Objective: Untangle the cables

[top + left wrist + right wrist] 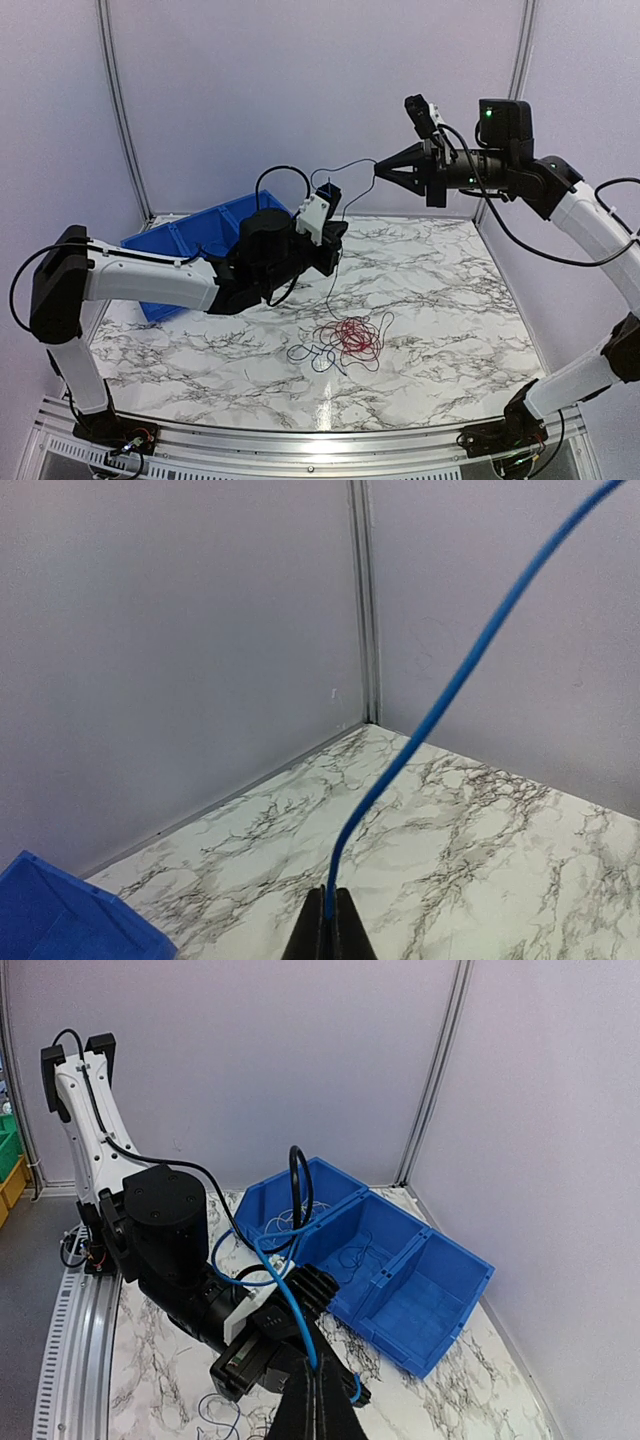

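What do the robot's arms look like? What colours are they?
The left arm and right arm both have white tube-like sections joined by chunky black round joints. Thick black cords loop alongside them. The right arm has a tiny green light. The left gripper and right gripper are black, with fingers tapering to a point.

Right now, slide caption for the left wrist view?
Left gripper shut on a blue cable that arcs up and right over the marble table; blue bin corner at lower left.
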